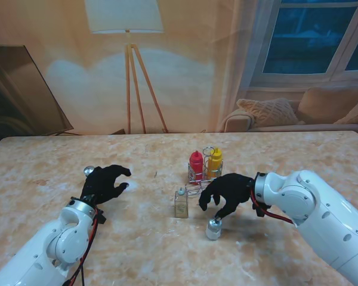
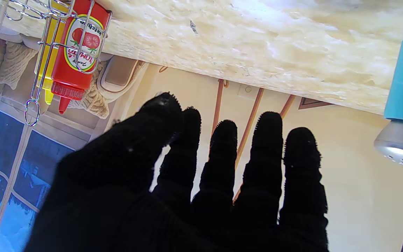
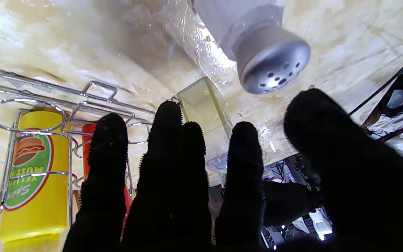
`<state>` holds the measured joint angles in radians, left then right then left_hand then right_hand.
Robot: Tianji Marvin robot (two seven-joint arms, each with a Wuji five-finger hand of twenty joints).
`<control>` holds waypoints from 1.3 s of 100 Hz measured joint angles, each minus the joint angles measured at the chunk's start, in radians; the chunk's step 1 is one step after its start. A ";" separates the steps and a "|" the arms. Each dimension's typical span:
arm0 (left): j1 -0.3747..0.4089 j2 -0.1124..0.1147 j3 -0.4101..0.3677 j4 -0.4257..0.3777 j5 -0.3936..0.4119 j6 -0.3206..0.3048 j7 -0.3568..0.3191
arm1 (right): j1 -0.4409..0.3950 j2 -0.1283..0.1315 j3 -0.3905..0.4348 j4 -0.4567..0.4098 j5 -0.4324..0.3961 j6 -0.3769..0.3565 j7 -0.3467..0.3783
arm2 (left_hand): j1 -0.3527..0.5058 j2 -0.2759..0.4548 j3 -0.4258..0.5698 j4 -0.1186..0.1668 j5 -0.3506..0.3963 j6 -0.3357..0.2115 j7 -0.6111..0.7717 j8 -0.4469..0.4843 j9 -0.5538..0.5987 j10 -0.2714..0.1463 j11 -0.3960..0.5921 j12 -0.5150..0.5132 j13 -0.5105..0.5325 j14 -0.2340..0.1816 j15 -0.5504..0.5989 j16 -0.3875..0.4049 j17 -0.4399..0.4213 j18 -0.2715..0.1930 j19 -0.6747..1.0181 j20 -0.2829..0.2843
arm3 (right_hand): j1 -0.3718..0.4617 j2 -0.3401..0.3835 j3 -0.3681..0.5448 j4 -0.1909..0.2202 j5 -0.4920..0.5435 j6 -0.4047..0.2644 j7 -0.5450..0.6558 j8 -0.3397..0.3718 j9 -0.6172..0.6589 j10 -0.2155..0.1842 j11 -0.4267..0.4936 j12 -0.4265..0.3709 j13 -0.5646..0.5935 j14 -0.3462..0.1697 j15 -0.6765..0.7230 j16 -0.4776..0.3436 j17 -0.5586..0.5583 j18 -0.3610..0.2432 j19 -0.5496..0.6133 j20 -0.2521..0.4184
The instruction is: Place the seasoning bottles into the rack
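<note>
While fingers (image 1: 218,214) hover, shaker (image 1: 213,229) seemingly untouched.

Both white arms reach in from the near corners, each ending in a black-gloved hand. The left hand (image 1: 104,182) hovers palm down, fingers (image 2: 222,154) spread and holding nothing. The right hand (image 1: 227,193) arches palm down, fingers (image 3: 168,147) curled downward but apart, gripping nothing.

Warm, even indoor light; soft glare patches on the table (image 1: 167,250). Stand view sharp. Wrist views close-up: shaker (image 3: 254,52) slightly soft, black robot hand (image 2: 187,189) reads as detail-less silhouette. Window dark blue.
</note>
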<state>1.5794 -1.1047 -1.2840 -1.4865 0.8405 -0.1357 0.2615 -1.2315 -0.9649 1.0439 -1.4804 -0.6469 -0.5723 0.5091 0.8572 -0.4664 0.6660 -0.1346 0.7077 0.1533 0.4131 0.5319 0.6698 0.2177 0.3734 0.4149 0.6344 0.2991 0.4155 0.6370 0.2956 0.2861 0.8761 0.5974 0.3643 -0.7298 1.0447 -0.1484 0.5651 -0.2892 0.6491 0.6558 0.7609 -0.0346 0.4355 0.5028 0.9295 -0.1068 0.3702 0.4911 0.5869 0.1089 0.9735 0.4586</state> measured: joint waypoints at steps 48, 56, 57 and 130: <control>0.000 0.000 0.000 0.000 0.002 0.000 -0.002 | 0.028 0.023 -0.064 0.014 0.001 -0.037 0.042 | 0.000 -0.001 0.000 0.000 0.000 0.000 0.000 0.000 0.000 0.000 0.000 0.000 0.000 0.000 0.000 0.000 0.000 0.000 0.000 0.000 | -0.001 -0.050 0.051 0.000 -0.094 -0.001 -0.050 -0.020 -0.099 0.044 -0.030 0.000 -0.040 0.013 -0.023 0.000 -0.020 0.000 -0.012 0.012; 0.000 0.000 0.000 0.000 0.002 0.000 -0.002 | 0.043 0.025 -0.084 0.023 0.006 -0.040 0.054 | 0.000 -0.010 0.000 0.000 0.000 0.000 0.000 0.000 0.000 0.000 0.000 0.000 0.000 0.000 0.000 0.000 0.000 0.000 0.000 0.000 | -0.001 -0.050 0.052 0.000 -0.102 -0.001 -0.054 -0.020 -0.128 0.049 -0.035 -0.001 -0.041 0.013 -0.023 0.000 -0.022 0.000 -0.012 0.021; 0.000 0.000 0.000 0.000 0.002 0.000 -0.002 | 0.045 0.025 -0.086 0.024 0.006 -0.040 0.055 | 0.000 -0.010 0.000 0.000 0.000 0.000 0.000 0.000 0.000 0.000 0.000 0.000 0.000 0.000 0.000 0.000 0.000 0.000 0.000 0.000 | -0.001 -0.050 0.053 0.000 -0.102 -0.001 -0.055 -0.020 -0.128 0.049 -0.035 -0.001 -0.041 0.013 -0.023 0.000 -0.022 0.000 -0.012 0.021; 0.001 0.001 -0.001 -0.002 0.004 0.000 -0.002 | 0.085 0.026 -0.153 0.059 0.007 -0.046 0.037 | 0.000 -0.010 0.000 0.000 0.000 0.000 0.000 0.000 0.000 0.000 0.000 0.000 0.000 0.000 0.000 0.000 0.000 0.000 0.000 0.000 | 0.053 -0.091 0.091 0.000 -0.067 -0.013 0.027 -0.025 -0.094 0.003 0.113 0.103 0.016 -0.070 0.133 0.069 0.044 -0.037 -0.023 0.032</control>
<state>1.5802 -1.1039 -1.2848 -1.4881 0.8444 -0.1353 0.2592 -1.1464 -0.9394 0.8905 -1.4209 -0.6402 -0.6183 0.5460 0.8572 -0.4768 0.6659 -0.1346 0.7077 0.1533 0.4131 0.5319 0.6697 0.2177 0.3734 0.4149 0.6344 0.2991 0.4155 0.6370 0.2956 0.2861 0.8760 0.5974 0.4171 -0.8207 1.1361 -0.1484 0.4983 -0.3022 0.6761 0.6306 0.6671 -0.0320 0.5486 0.6059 0.9453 -0.1770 0.5031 0.5606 0.6313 0.0722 0.9509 0.4910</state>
